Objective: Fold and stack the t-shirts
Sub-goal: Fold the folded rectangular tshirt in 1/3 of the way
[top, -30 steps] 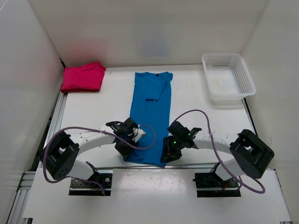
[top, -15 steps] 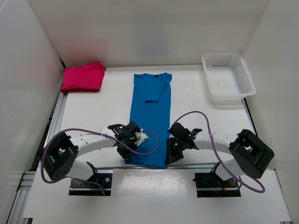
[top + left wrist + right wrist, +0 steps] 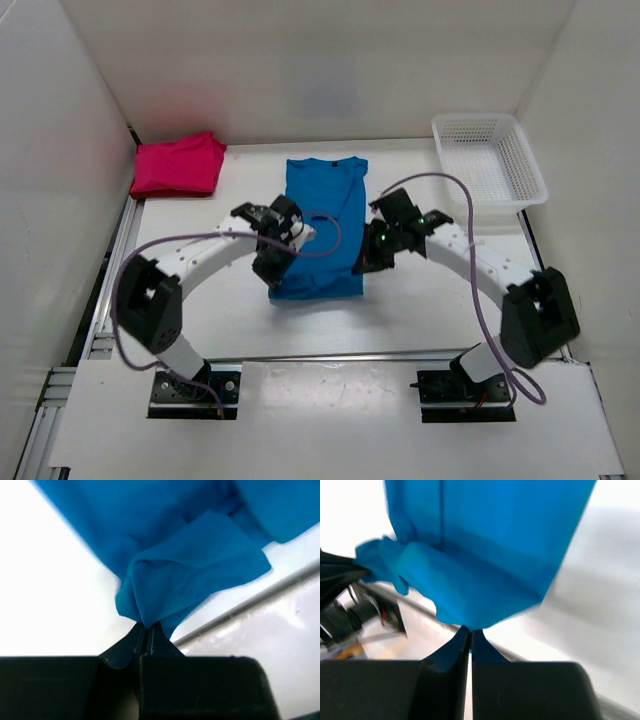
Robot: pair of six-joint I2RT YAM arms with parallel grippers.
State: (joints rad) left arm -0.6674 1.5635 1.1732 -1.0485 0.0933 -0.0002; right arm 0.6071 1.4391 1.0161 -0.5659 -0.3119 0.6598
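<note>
two corners of the blue t-shirt are pinched: the left gripper has its jaws pressed together on a bunched left corner, and the right gripper is clamped on the right corner. the shirt lies lengthwise at the middle of the table, collar toward the far wall, its held hem raised above its own middle. a folded pink t-shirt sits at the far left corner, well apart, and a white mesh basket at the far right.
</note>
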